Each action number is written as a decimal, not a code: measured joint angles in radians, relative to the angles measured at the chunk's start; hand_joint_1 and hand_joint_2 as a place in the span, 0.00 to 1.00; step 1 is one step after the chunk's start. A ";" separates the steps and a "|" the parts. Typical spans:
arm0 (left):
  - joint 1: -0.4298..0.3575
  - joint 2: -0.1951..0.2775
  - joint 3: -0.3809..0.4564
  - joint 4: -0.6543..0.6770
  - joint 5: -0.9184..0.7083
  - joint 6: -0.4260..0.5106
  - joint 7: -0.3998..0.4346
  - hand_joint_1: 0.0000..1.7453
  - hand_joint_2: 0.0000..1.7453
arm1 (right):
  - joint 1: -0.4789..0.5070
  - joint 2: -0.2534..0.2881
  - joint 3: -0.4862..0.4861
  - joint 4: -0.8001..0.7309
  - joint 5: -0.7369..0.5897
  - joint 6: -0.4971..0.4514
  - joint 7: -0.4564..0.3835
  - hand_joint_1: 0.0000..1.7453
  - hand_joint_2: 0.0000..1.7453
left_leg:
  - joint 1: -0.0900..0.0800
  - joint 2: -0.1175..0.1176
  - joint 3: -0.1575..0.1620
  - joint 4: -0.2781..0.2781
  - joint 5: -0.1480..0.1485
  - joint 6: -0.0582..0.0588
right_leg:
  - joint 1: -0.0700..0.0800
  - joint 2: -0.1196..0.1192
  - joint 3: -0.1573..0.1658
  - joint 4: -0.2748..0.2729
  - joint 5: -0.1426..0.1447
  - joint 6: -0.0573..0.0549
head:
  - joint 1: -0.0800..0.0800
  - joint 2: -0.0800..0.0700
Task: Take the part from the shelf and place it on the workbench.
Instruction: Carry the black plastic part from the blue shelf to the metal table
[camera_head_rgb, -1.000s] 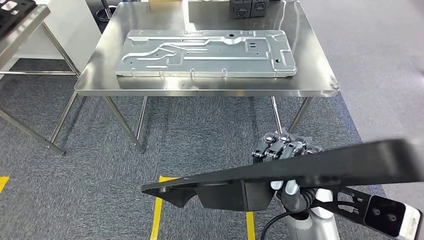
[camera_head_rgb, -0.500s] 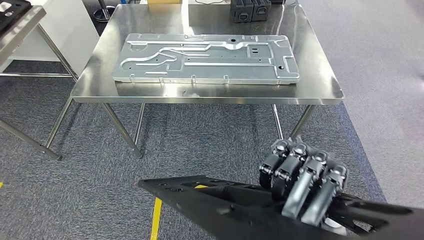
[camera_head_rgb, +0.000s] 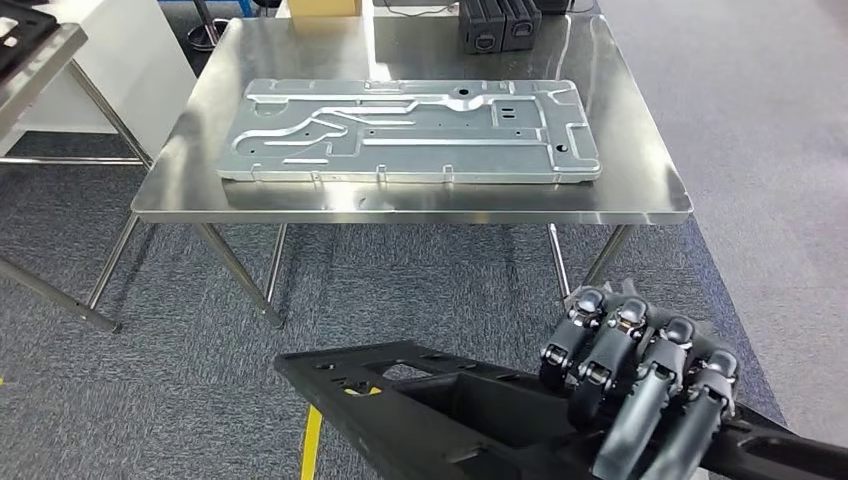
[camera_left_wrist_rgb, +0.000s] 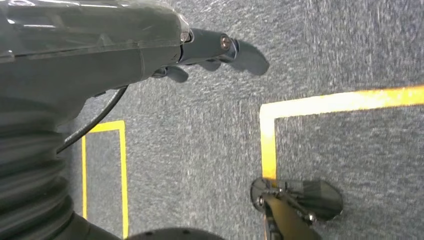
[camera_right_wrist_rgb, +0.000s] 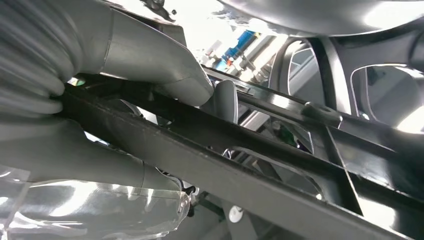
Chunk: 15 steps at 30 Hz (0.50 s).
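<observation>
My right hand (camera_head_rgb: 640, 385) grips a flat black part (camera_head_rgb: 430, 410) low in the head view, its dark fingers curled over the part's near right side. The part's left end juts out over the carpet, short of the table. In the right wrist view the grey thumb (camera_right_wrist_rgb: 150, 55) and palm clamp the black frame (camera_right_wrist_rgb: 225, 150). The steel workbench (camera_head_rgb: 420, 200) stands ahead, carrying a large silver stamped panel (camera_head_rgb: 410, 130). My left hand (camera_left_wrist_rgb: 210, 50) hangs over the carpet, holding nothing, its fingers loosely extended.
Two black boxes (camera_head_rgb: 500, 22) sit at the workbench's far edge. A steel shelf (camera_head_rgb: 30, 50) with a dark tray stands at far left, beside a white cabinet (camera_head_rgb: 130, 50). Yellow tape (camera_head_rgb: 312, 440) marks the grey carpet below the part.
The camera has shifted, so the workbench sits a little differently in the picture. The black part has tipped from nearly edge-on to showing its top face, and my right hand now appears larger over it.
</observation>
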 joint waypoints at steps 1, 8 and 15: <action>-0.001 0.000 0.000 0.000 0.000 0.001 0.000 0.00 1.00 | -0.002 0.000 0.000 -0.002 0.000 0.000 0.000 1.00 1.00 | 0.001 0.000 -0.005 0.019 -0.012 -0.005 | -0.002 -0.001 0.007 -0.004 -0.003 -0.006 | -0.003 0.000; 0.002 0.000 0.002 0.000 0.001 0.003 0.003 0.00 1.00 | -0.007 0.000 0.002 -0.004 -0.001 0.003 0.000 1.00 1.00 | 0.005 0.001 -0.169 0.236 -0.019 -0.012 | 0.001 0.000 0.051 -0.009 -0.035 -0.022 | -0.009 0.000; 0.001 0.002 0.006 0.000 0.001 0.005 0.006 0.00 1.00 | -0.008 0.000 0.002 -0.004 -0.001 0.000 0.000 1.00 1.00 | -0.004 0.001 -0.083 0.006 0.081 0.019 | 0.007 0.000 0.079 -0.014 -0.063 0.006 | -0.007 0.000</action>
